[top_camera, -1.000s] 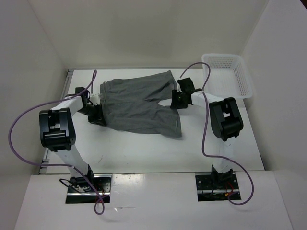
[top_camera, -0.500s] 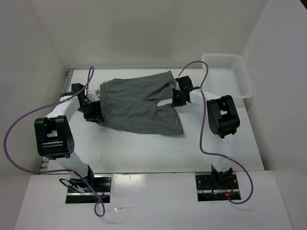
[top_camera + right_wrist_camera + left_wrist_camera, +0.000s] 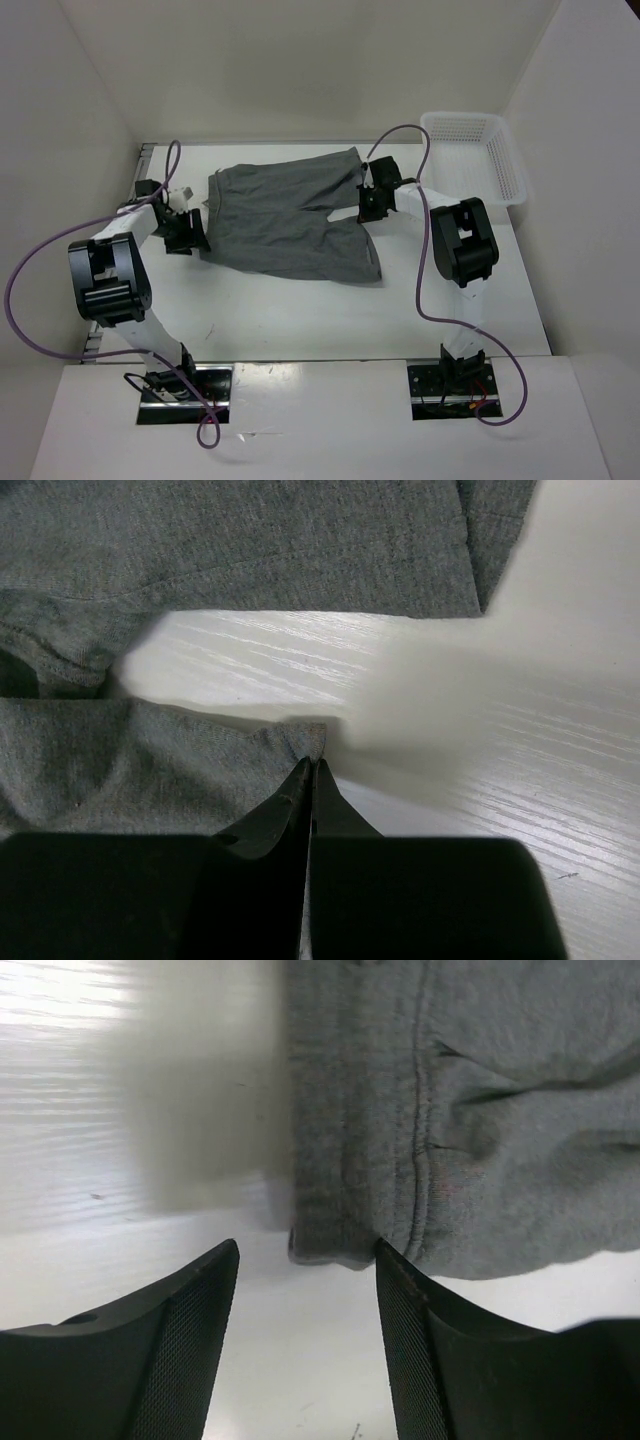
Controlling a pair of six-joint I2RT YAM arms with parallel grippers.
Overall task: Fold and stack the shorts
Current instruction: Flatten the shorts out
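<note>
Presently, one pair of shorts [image 3: 290, 215], one basket [image 3: 512, 170] and two grippers are counted. A white table [image 3: 300, 310] is enclosed by plain white walls [image 3: 300, 70]; the basket is set at the far right corner. The shorts are spread flat at mid-table, waistband to the left, legs to the right. The left gripper [image 3: 305, 1250] is released, and a waistband corner is found just ahead of its gap. The right gripper [image 3: 312, 763] is clenched on the hem of the near leg.
</note>
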